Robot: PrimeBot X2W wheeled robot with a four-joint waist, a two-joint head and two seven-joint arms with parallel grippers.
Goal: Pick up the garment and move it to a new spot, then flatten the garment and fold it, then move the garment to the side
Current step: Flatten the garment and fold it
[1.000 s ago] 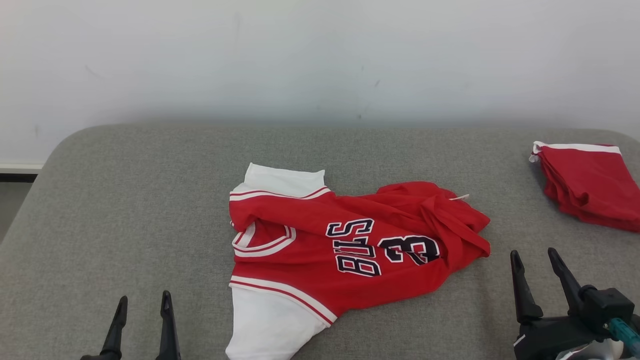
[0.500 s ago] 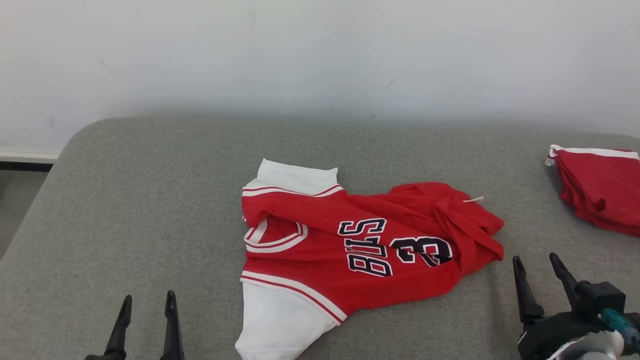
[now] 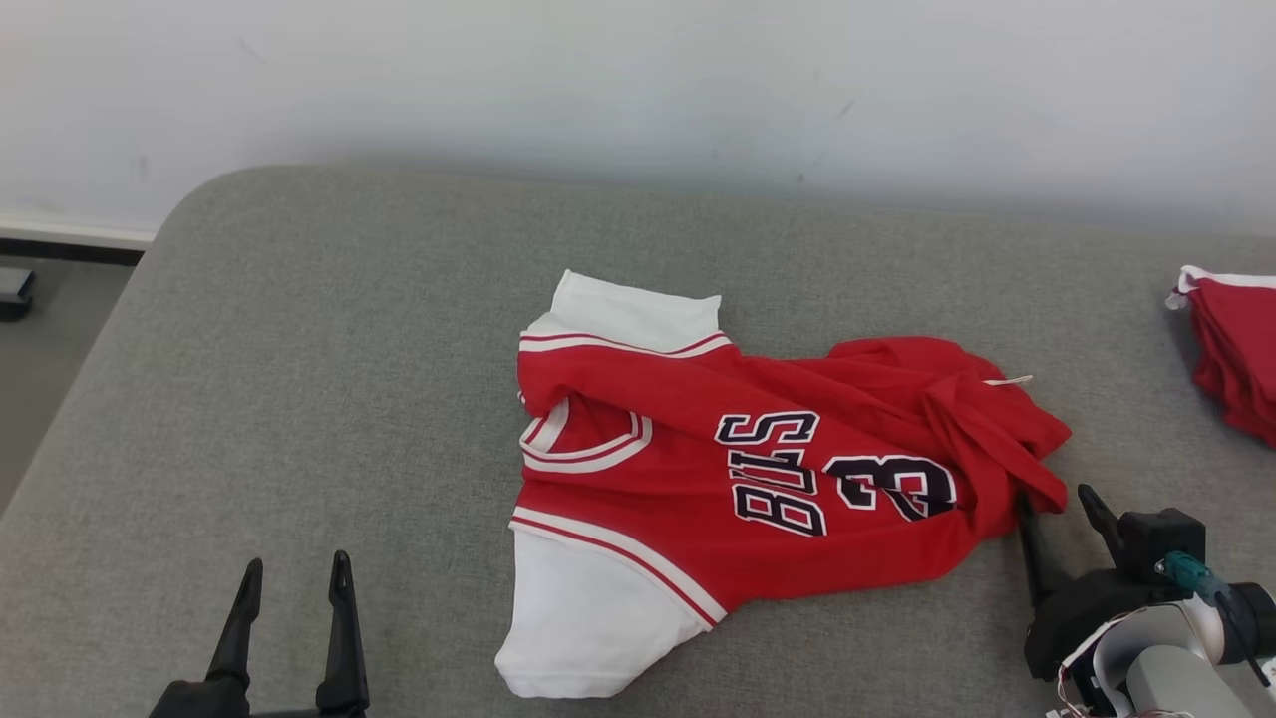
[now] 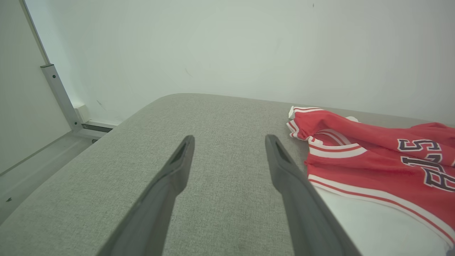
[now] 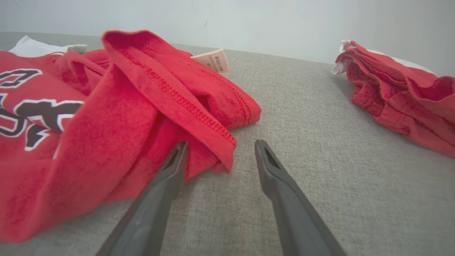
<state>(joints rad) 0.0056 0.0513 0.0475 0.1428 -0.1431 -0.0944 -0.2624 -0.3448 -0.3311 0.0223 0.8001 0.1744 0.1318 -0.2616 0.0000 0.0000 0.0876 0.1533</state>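
Note:
The garment point(image 3: 758, 469) is a red jersey with white sleeves and dark lettering, lying crumpled in the middle of the grey padded table point(image 3: 299, 349). It also shows in the left wrist view point(image 4: 373, 160) and the right wrist view point(image 5: 106, 117). My right gripper point(image 3: 1059, 505) point(image 5: 220, 145) stands open at the jersey's bunched right hem, its left finger against the cloth and a folded corner of the hem between the fingertips. My left gripper point(image 3: 295, 570) point(image 4: 229, 139) is open over bare table, left of the lower white sleeve, apart from the jersey.
A second red and white garment point(image 3: 1231, 339) lies folded at the table's right edge, also in the right wrist view point(image 5: 398, 92). A white wall runs behind the table. Floor shows beyond the table's left edge point(image 3: 40, 329).
The head camera has turned, shifting the whole picture right. My right gripper has moved down to the jersey's right hem, which now lies between its fingers. The left gripper holds its place.

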